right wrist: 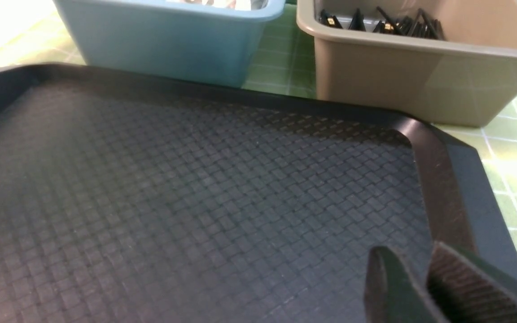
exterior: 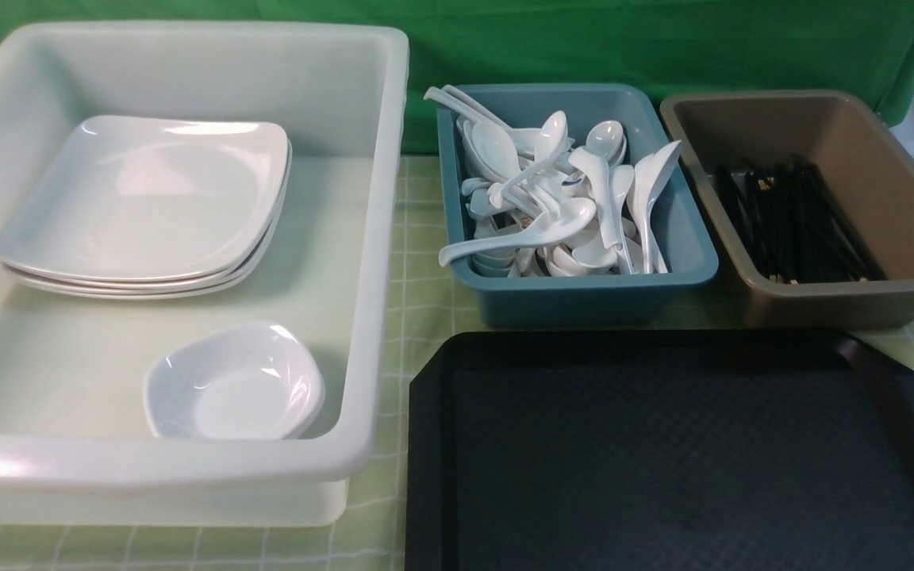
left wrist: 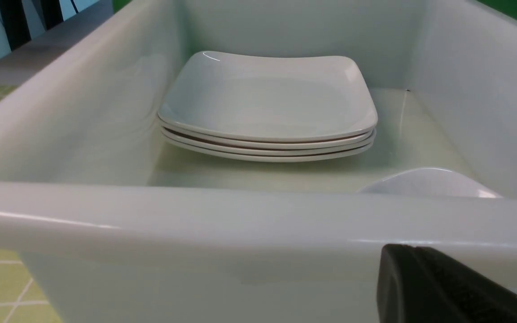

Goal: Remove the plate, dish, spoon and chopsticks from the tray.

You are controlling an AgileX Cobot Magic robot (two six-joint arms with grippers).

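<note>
The black tray (exterior: pixel 663 460) (right wrist: pixel 195 188) has nothing on it. A stack of white plates (exterior: pixel 147 190) (left wrist: pixel 267 94) lies in the white tub (exterior: pixel 382 238), with a small white dish (exterior: pixel 239 385) (left wrist: pixel 429 181) near its front wall. Several white spoons (exterior: pixel 568 198) fill the teal tub. Black chopsticks (exterior: pixel 790 222) (right wrist: pixel 388 22) lie in the brown tub. My left gripper (left wrist: pixel 413 249) is shut and holds nothing, just outside the white tub's front wall. My right gripper (right wrist: pixel 409 251) hovers over the tray near its front edge, slightly open and holding nothing.
The teal tub (exterior: pixel 584 297) (right wrist: pixel 164 40) and the brown tub (exterior: pixel 846 301) (right wrist: pixel 397 76) stand side by side just behind the tray. The white tub's front rim (left wrist: pixel 195 215) rises right before my left gripper. A green checked cloth (exterior: pixel 417 301) covers the table.
</note>
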